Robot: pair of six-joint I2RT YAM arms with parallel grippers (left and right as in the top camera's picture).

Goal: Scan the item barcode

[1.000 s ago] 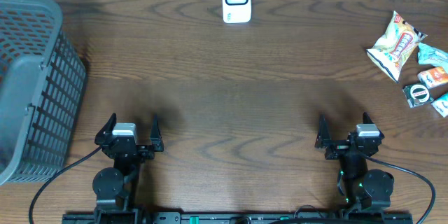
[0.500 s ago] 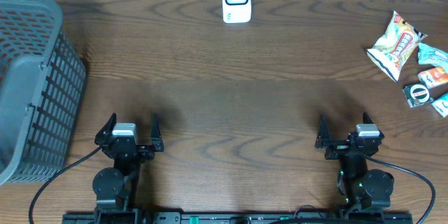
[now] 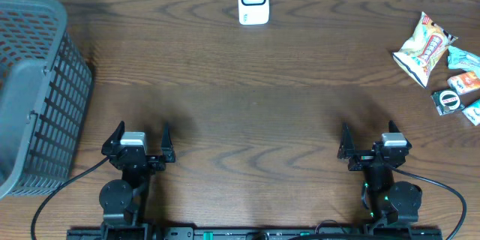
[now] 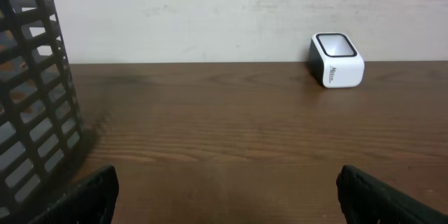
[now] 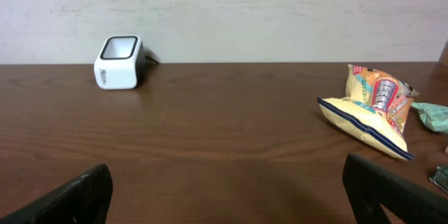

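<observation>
Two grippers, your left gripper at 7 o'clock and right gripper at 5 o'clock, stand with jaws released wide, grasping nothing. The scanner sits at 12 o'clock on the worktop. The snack bag lies at 2 o'clock, well apart from both grippers, small packets just beside it. A grey mesh basket stands at 9 o'clock.

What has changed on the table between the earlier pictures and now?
Nothing has visibly changed. The left gripper and the right gripper stay open and empty near the front edge; the scanner, the snack packets and the basket lie where they were.
</observation>
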